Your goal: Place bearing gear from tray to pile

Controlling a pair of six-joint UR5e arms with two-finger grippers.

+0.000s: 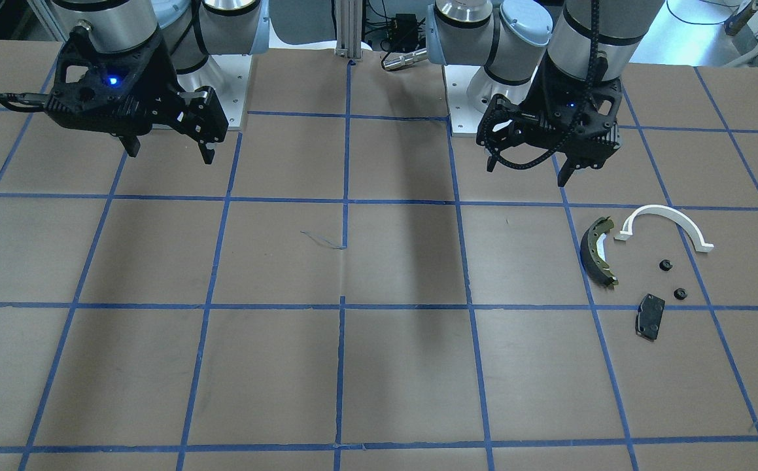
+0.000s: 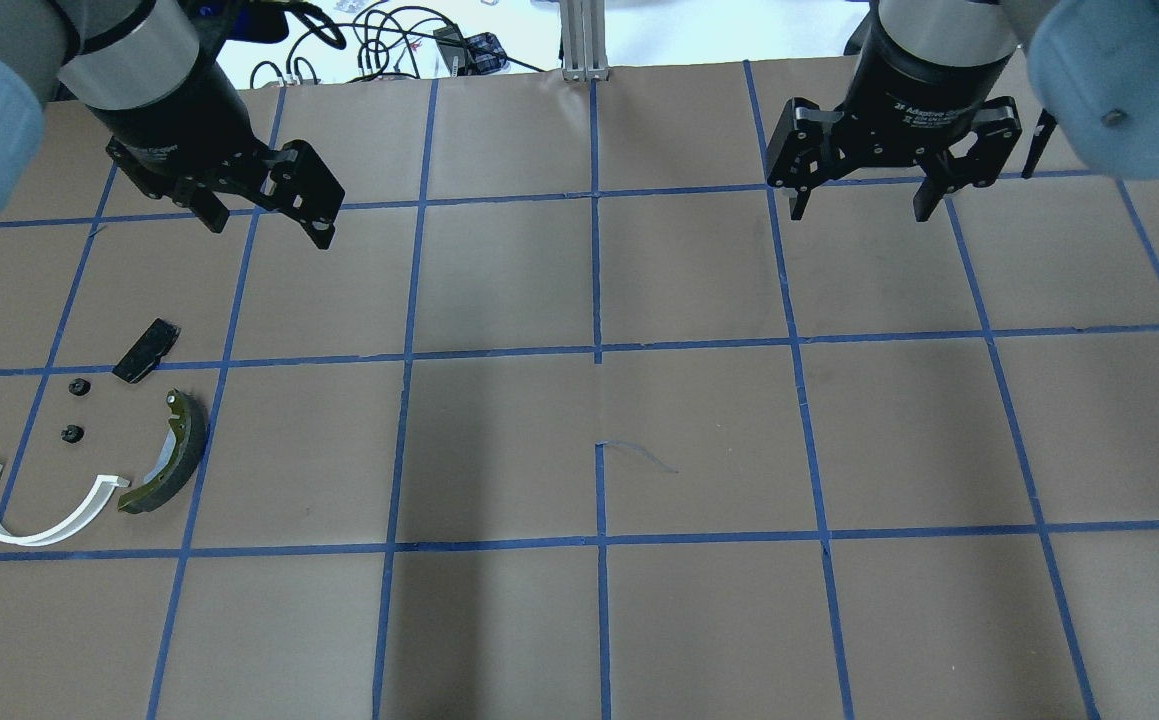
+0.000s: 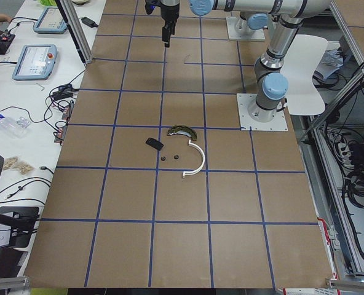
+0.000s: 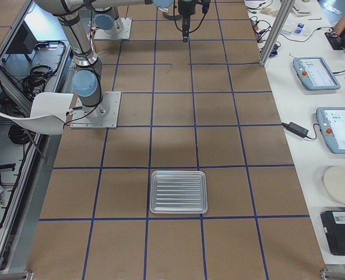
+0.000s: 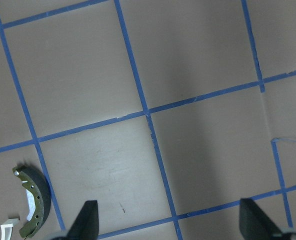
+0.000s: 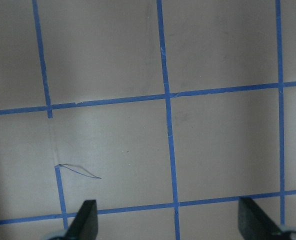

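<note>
Left gripper (image 2: 269, 232) and right gripper (image 2: 860, 212) hang high, jaws spread, empty. Likely done: tray (image 4: 178, 192) looks bare, gears (image 2: 80, 386) in the left-end pile (image 2: 189, 450).

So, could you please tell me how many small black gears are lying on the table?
2: one gear beside the black pad, the other gear nearer the white half-ring. None looks hidden.

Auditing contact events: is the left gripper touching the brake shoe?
Apart. The overhead view shows the left gripper well away from the brake shoe, with a plain gap between them.

Two black gears (image 1: 665, 265) among pile (image 1: 596, 252), tray (image 4: 178, 191) apart
</note>
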